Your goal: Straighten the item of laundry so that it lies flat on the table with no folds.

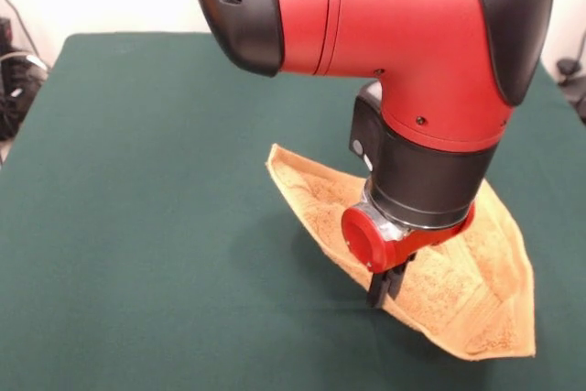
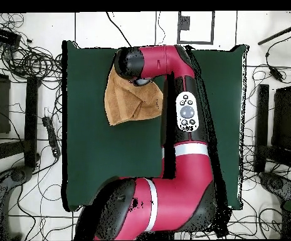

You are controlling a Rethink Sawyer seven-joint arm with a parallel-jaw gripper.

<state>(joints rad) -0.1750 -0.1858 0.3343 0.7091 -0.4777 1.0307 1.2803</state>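
The gripper (image 1: 385,288) stands with its fingers drawn close together, pinching the front edge of the folded orange towel (image 1: 467,286) on the green table (image 1: 146,226).

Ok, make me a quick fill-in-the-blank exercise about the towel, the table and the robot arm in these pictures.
1. The towel lies on a table covered in dark ____ cloth.
2. The towel's colour is orange-____.
3. The towel is not flat: part of it is ____ over itself.
4. The end effector sits low at the towel's ____.

Missing words: green; tan; folded; edge
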